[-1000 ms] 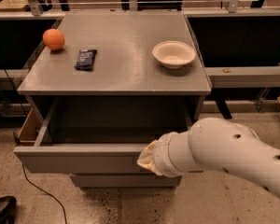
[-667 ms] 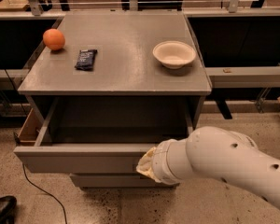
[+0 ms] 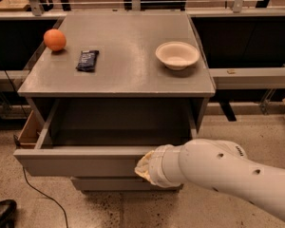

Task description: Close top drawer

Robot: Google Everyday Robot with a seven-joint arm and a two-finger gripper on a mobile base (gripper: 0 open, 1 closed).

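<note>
The top drawer (image 3: 80, 160) is a wide shallow grey drawer, pulled far out of the grey cabinet (image 3: 118, 87); its grey inside looks bare. My white arm comes in from the lower right. My gripper (image 3: 141, 167) is at the right part of the drawer's front panel, behind the cream wrist cover. A lower grey drawer front (image 3: 104, 184) shows under it.
On the cabinet top lie an orange (image 3: 54, 39), a dark snack packet (image 3: 88, 60) and a white bowl (image 3: 177, 55). A cable (image 3: 42, 194) runs on the speckled floor at left. Shelving and rails stand behind and to both sides.
My arm has shifted slightly left and lower along the drawer front. The drawer stays about as far out as before.
</note>
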